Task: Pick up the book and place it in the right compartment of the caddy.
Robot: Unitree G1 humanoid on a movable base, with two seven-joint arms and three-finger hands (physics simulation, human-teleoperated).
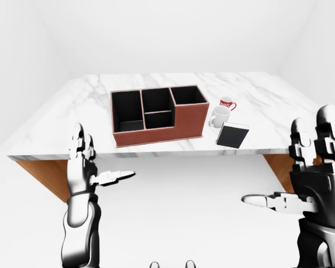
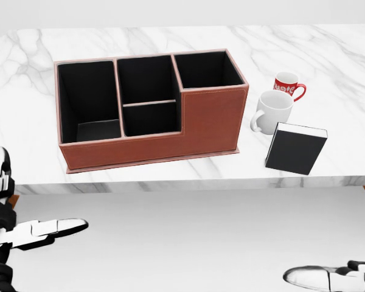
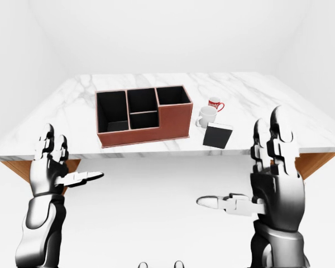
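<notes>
A white-walled room holds a marble tabletop [image 2: 328, 55] on which all the objects rest.

The book [image 2: 294, 148], dark-covered with a pale page edge, stands tilted near the tabletop's lower edge in the head view, just beside a white mug [image 2: 272, 111]. A red mug [image 2: 288, 84] stands above the white one. Relative to the right robot hand [image 3: 271, 167], the book lies above and to the left, well apart. The brown caddy [image 2: 213, 121] stands to the left of the book; its right compartment [image 2: 207, 69] is empty, the taller section nearest the mugs.

Both hands are released, fingers extended and thumbs pointing inward, holding nothing. The left robot hand [image 1: 84, 167] points up, its fingertips reaching past the tabletop's front edge, to the left of the caddy.

Step in hand: approach, before any grasp. The next move calls for the right robot hand to rise to the tabletop and close on the book's sides without striking the white mug, then lift it over the caddy's tall wall.

In the head view, both hands are cut off at the frame edges. The red mug's lettering is illegible. The floor of the right compartment is lost in shadow.
</notes>
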